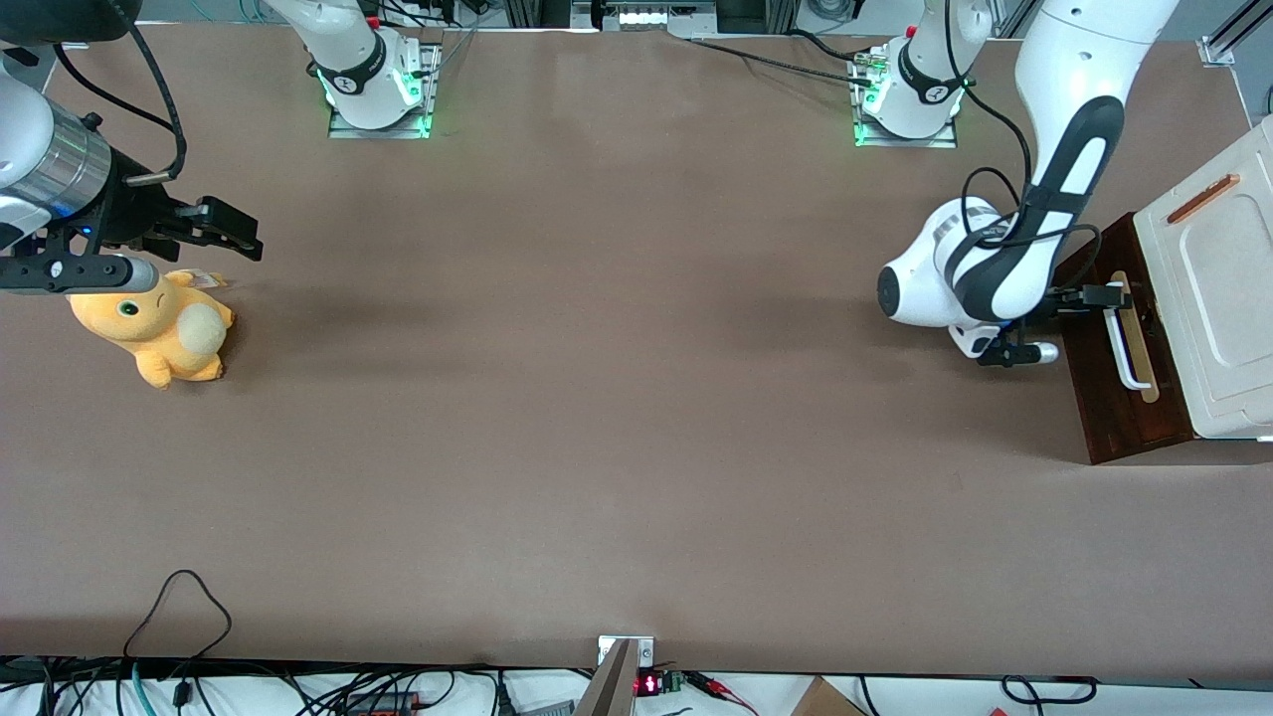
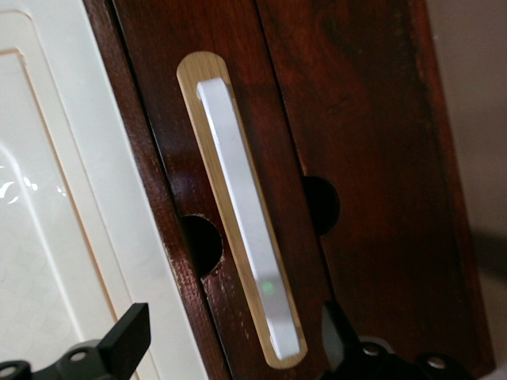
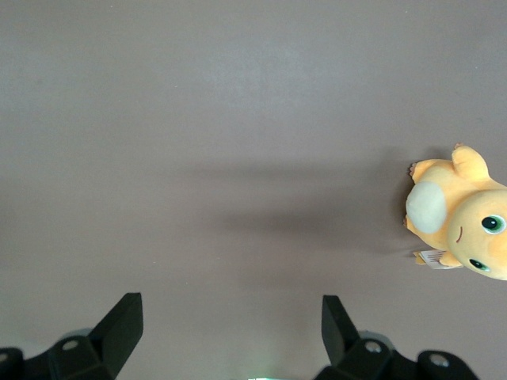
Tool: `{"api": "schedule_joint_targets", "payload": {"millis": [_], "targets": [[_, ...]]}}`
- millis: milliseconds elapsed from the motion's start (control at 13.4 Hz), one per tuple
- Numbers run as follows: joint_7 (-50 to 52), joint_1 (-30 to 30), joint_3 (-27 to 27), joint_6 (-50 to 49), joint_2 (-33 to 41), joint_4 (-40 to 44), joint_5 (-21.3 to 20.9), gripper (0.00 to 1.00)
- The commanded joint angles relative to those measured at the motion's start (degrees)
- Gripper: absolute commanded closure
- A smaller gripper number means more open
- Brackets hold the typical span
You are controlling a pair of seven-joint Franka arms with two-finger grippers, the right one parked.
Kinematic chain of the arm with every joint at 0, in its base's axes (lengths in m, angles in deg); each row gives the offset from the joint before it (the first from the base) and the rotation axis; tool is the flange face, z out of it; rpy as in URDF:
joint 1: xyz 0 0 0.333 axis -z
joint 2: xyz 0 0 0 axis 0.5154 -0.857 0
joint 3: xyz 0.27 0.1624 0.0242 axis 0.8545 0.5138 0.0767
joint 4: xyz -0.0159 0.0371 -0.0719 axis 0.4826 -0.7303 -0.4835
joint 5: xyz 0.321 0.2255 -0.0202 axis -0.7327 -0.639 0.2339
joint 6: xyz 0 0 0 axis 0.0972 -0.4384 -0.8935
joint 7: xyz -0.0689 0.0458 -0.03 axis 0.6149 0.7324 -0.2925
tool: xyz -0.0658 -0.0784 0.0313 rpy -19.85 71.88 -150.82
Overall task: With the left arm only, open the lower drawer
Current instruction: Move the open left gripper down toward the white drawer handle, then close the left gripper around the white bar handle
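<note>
Gripper (image 2: 234, 336) wide open, empty — 2 fingers (image 2: 127, 336) astride 1 white handle (image 2: 245, 214) — lower drawer (image 1: 1119, 388).

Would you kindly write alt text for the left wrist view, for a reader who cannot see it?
The gripper is open, its black fingers straddling one end of the white bar handle on the lower drawer. The handle sits on a tan wooden strip; a cream-white panel lies beside the dark drawer front.
</note>
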Motion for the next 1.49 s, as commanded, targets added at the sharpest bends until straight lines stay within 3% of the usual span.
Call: {"api": "schedule_joint_targets", "payload": {"millis": [0,223,595,818,1041,1264,1413], "targets": [[1.1,1.0,0.8,-1.2,-1.2,1.7,-1.2,0.08],[2.4,1.0,1.9,-0.7,-2.4,1.9,-5.4,0.13],[2.6,1.0,3.2,-0.4,-5.3,4.5,-6.4,0.15],[2.7,0.7,3.2,-0.4,-6.4,5.7,-6.9,0.26],[2.7,0.7,3.2,-0.2,-6.4,5.7,-6.9,0.49],[2.6,0.7,3.2,0.2,-6.5,5.7,-6.9,0.64],[2.6,0.7,3.2,0.4,-6.7,5.7,-6.9,0.66]]}}
